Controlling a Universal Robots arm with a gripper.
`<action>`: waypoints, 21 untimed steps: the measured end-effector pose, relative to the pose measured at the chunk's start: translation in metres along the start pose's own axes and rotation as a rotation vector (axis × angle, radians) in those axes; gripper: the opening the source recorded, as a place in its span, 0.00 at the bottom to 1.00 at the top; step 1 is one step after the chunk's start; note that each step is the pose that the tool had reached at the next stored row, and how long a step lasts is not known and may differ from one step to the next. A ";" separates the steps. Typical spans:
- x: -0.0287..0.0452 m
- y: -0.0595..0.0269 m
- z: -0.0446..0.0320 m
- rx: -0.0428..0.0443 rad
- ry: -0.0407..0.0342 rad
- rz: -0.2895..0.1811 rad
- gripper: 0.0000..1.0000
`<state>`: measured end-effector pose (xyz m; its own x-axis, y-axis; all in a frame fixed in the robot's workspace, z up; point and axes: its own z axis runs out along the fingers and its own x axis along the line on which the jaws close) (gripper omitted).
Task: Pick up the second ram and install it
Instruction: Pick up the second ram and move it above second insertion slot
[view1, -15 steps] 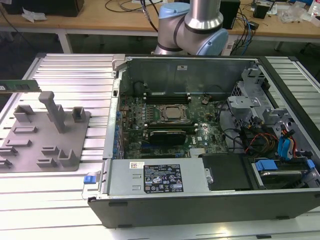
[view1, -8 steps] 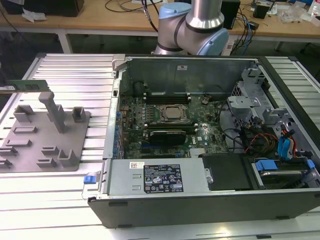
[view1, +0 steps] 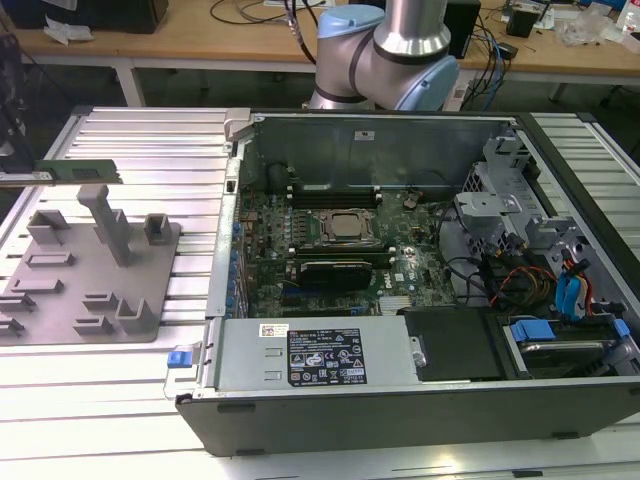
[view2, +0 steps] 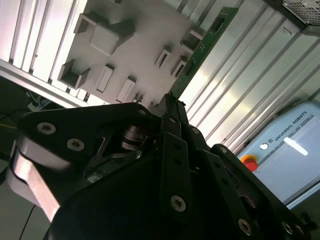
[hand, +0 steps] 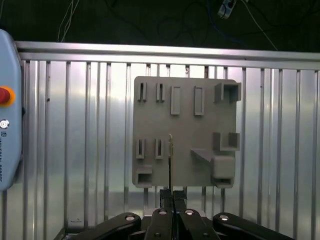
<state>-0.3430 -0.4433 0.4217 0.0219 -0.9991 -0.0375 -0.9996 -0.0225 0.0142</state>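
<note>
Black links and bolts of my gripper (view2: 170, 102) lie closest to the lens in both wrist views. They meet at the jaws, which are closed tight near the middle of the second ram (view2: 205, 42). The green stick goes straight out from between the jaws, and one end points away from me. In the first wrist view I see it from its thin edge (hand: 170, 155), as a narrow line that starts at the jaws.

Beyond the jaws, behind the stick, lies the grey tray (hand: 185, 125) with its slots and upright posts, on the ribbed metal table (hand: 75, 125). In the exterior view the second ram (view1: 80, 170) is level in the air over the far edge of the tray (view1: 60, 300), apart from the posts. To one side of my jaws a pale blue control pendant (hand: 7, 125) with a red button rests on the table. The open computer case (view1: 400, 250) stands well away from the jaws, beside the tray.
</note>
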 end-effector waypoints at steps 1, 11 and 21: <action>0.0001 -0.0034 -0.0001 0.0000 -0.0001 0.000 0.09; 0.0008 -0.0379 -0.0006 -0.0001 -0.0051 -0.004 0.09; 0.0017 -0.0749 -0.0012 -0.0003 -0.0050 -0.008 0.09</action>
<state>-0.2681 -0.4433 0.4218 0.0299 -0.9986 -0.0426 -0.9994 -0.0306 0.0141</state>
